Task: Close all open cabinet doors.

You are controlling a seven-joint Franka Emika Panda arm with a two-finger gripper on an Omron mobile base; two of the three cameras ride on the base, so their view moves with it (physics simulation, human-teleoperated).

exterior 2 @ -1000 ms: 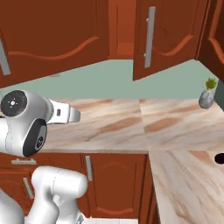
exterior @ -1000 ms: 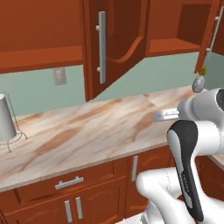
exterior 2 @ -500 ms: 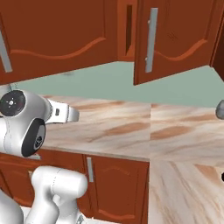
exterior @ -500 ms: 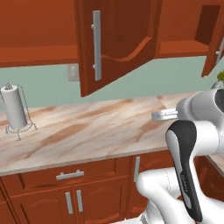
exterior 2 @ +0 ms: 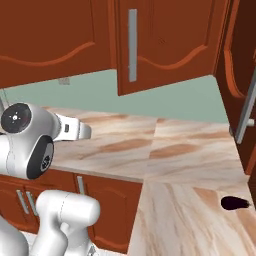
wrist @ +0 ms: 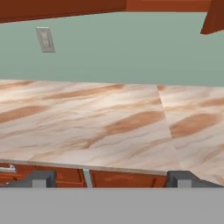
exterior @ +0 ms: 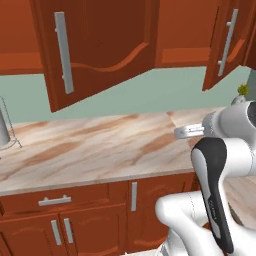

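Two cabinet doors (exterior: 95, 47) ajar — unlabelled.

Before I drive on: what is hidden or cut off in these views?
- Open cabinet door: top cut by the left base view's frame.
- Second open door: cabinet interior only partly seen.
- Gripper: just the fingertips show, jaws apart.
- Dark object on the counter: too small to identify.

Open cabinet doors (exterior: 95, 47) above counter (exterior: 100, 145)
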